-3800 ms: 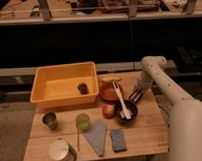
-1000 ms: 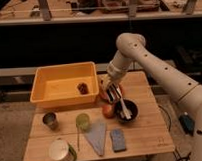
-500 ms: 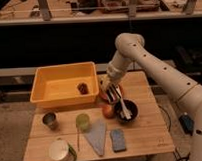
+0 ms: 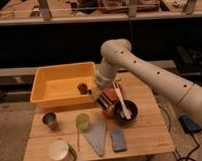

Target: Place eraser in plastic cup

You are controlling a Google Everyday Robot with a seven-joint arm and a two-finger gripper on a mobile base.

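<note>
The eraser (image 4: 106,101), a small block with dark and pale stripes, shows right at the tip of my gripper (image 4: 100,96), between the yellow bin and the black bowl. It seems to be well above the table top. The white arm reaches in from the right and is raised over that spot. The plastic cup (image 4: 83,121), translucent light green, stands upright on the table below and left of the gripper, a short way apart from it.
A yellow bin (image 4: 55,96) with a dark red item (image 4: 83,87) sits at the back left. A black bowl (image 4: 126,114) holds white utensils, with an orange object (image 4: 113,92) behind it. Also on the table are a dark metal cup (image 4: 50,120), a white-topped container (image 4: 61,150), a grey cloth (image 4: 96,136) and a blue-grey sponge (image 4: 118,140).
The arm swung from the table's right edge to the middle, by the bin's right wall. The gripper also rose; the cup stayed put.
</note>
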